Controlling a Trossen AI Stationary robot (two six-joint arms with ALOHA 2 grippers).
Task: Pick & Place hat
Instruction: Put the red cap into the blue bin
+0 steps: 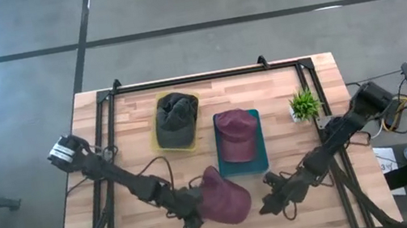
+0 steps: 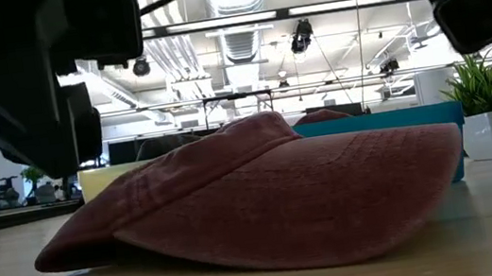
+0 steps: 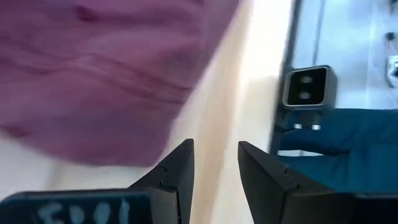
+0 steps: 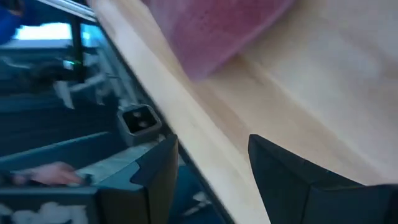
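A maroon hat point(image 1: 225, 196) lies on the wooden table near its front edge, resting on its brim and lower rim point(image 2: 270, 249). My left gripper point(image 1: 191, 224) stands low at the hat's left near side. It is open, and in the left wrist view point(image 3: 214, 146) the hat point(image 3: 106, 68) lies ahead and to one side, not between the fingers. My right gripper point(image 1: 269, 204) is just right of the hat, also open point(image 4: 214, 140), with only bare table between its fingers; the hat's edge point(image 4: 217, 31) shows ahead of it.
Behind the hat, a teal tray point(image 1: 259, 162) holds a second maroon hat point(image 1: 237, 133). A yellow tray point(image 1: 155, 142) holds a dark grey hat point(image 1: 176, 114). A small potted plant point(image 1: 304, 104) stands at the right. A black frame point(image 1: 206, 77) runs around the table.
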